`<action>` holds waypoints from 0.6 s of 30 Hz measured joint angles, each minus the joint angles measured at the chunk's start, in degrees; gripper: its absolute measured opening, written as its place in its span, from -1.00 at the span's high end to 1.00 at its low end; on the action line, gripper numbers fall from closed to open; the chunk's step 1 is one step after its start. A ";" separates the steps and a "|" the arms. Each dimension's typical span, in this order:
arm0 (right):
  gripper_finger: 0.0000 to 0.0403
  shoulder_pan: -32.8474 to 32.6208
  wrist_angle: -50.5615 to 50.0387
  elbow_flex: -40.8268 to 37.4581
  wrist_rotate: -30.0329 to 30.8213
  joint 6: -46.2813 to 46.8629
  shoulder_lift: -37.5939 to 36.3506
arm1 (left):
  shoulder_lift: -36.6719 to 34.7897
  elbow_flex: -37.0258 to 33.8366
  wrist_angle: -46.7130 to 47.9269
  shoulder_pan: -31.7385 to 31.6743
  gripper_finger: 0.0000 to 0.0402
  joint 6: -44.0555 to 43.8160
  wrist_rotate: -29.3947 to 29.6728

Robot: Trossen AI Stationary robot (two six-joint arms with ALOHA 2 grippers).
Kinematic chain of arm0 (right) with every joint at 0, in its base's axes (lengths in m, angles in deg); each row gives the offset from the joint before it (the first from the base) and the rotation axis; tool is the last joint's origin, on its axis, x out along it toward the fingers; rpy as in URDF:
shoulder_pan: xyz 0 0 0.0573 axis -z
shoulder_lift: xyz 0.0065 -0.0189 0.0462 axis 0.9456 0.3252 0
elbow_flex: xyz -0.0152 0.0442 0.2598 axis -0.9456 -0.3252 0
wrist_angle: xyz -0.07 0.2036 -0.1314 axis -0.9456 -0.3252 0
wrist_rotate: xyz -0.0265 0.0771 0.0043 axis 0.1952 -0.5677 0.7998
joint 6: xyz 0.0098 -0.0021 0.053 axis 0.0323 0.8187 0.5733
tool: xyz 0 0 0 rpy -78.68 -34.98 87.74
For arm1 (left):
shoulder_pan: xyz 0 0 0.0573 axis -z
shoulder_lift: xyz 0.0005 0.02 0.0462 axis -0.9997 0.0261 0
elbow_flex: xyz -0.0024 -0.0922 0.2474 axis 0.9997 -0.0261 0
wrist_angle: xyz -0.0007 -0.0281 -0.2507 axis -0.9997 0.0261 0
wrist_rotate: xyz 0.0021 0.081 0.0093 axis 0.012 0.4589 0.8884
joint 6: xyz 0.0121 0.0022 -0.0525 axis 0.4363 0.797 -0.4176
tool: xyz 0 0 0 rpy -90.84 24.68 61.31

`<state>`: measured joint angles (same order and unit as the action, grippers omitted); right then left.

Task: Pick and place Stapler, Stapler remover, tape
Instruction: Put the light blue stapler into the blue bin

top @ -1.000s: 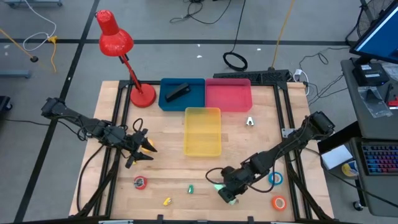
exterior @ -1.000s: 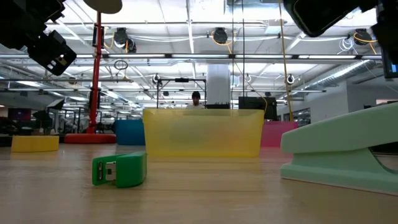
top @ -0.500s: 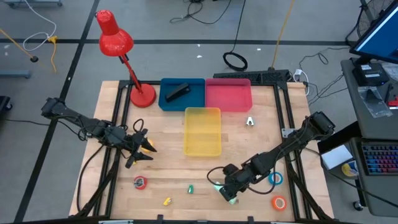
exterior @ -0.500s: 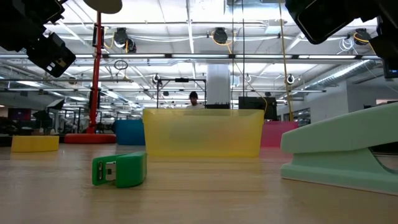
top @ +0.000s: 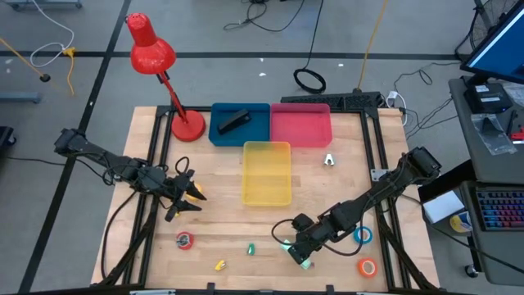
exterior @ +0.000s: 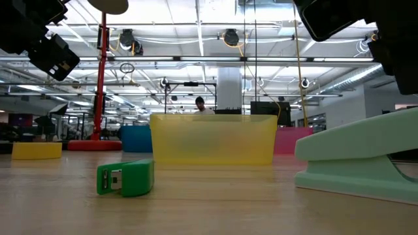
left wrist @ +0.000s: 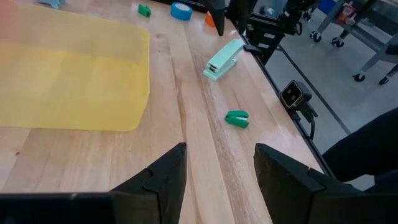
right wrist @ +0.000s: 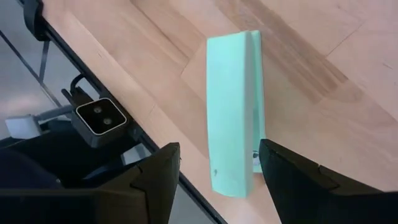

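Moved: your right pincer (right wrist: 214, 168) edged lower over the stapler (right wrist: 235, 109).
Pincer: spread, straddling it.
Stapler: stiff, smooth plastic; grip across its midbody.

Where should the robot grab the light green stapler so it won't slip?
Probably across the mint stapler's long flat sides, near its middle, coming straight down. It lies flat by the table edge, and the open right gripper already hangs over it, fingers either side.
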<state>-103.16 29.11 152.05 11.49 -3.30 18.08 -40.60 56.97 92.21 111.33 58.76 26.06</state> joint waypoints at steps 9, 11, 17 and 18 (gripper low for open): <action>-0.05 0.48 4.48 0.00 -2.71 -3.63 4.79 | 0.01 0.00 -0.07 0.00 0.07 -0.05 0.04; -0.05 0.68 5.26 0.00 -1.76 -4.06 5.13 | 0.02 0.00 -0.07 0.00 0.07 -0.20 0.04; -0.05 1.41 3.28 0.02 -1.49 -6.86 5.15 | 0.01 0.00 -0.09 0.02 0.07 -0.68 0.06; -0.05 1.62 2.60 0.02 -1.49 -7.28 5.15 | 0.02 0.00 -0.09 0.01 0.07 -0.70 0.06</action>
<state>-101.54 31.70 152.07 10.00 -10.58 23.22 -40.58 56.97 92.11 111.34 58.06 26.12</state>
